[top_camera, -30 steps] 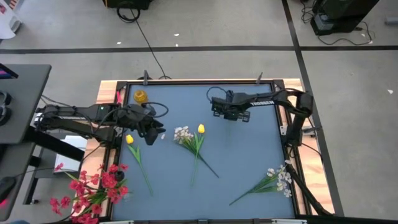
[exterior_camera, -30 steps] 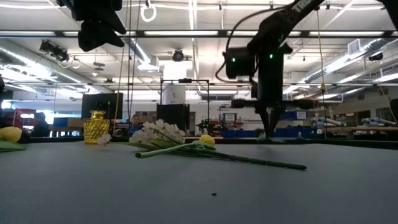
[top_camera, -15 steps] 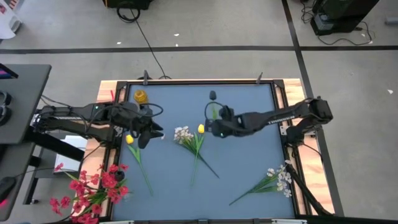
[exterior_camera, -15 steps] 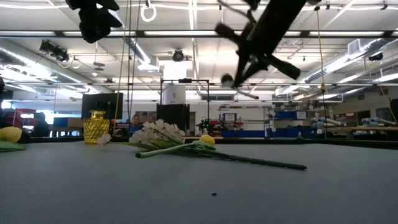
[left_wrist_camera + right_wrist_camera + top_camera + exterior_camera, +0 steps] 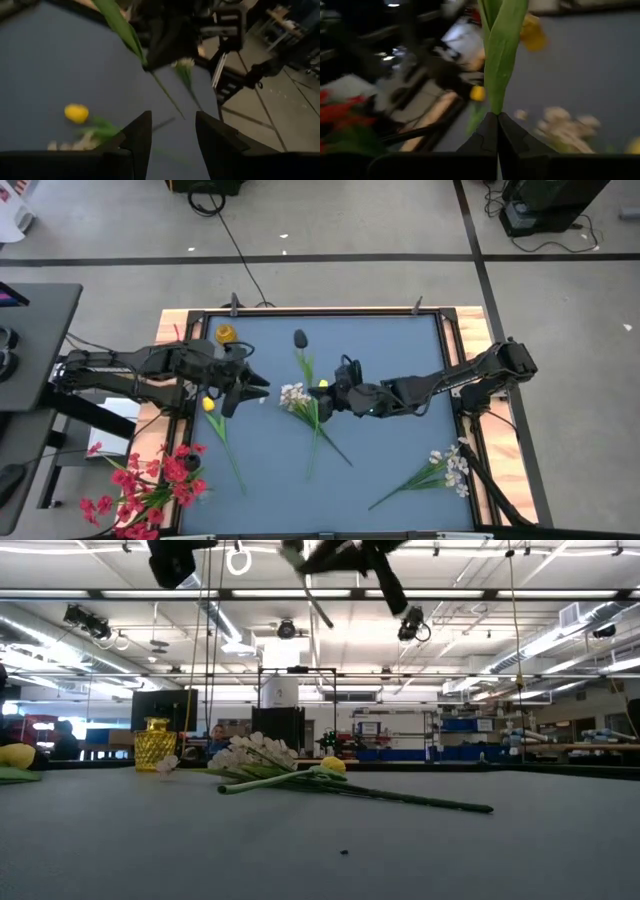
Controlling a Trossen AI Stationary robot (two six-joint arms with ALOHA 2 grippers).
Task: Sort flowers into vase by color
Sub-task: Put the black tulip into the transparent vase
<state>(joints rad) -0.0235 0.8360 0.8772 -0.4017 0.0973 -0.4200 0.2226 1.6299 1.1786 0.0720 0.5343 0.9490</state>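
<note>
My right gripper [image 5: 335, 390] hangs over the middle of the table, shut on a flower [image 5: 304, 362] whose head [image 5: 299, 338] looks dark from above. My left gripper [image 5: 238, 385] is open [image 5: 172, 145] above the table's left part, beside a yellow tulip [image 5: 208, 404] lying flat. A small yellow vase [image 5: 226, 334] stands at the far left corner. A white sprig and a yellow bud [image 5: 322, 386] lie together in the centre. Another white sprig [image 5: 445, 468] lies near the right edge. Red flowers [image 5: 150, 480] lie at the near left corner. My right gripper pinches the flower by a green leaf or stem part [image 5: 495, 102] between its two shut fingertips [image 5: 512, 131]. The stem runs on from the fingers toward the table's far left. The flower is lifted clear of the table.
The centre flowers [image 5: 270, 765] lie right under the right gripper. The left arm [image 5: 130, 370] reaches in from the left edge, the right arm [image 5: 450, 380] from the right. The table has a raised frame [image 5: 320, 311]. Bare blue surface [image 5: 390, 340] shows at the far right.
The right gripper has risen from the table's far middle, tipped over, and swung toward the left and near side, ending above the centre flowers. The flower came up with it, and its head swept leftward along the far side.
</note>
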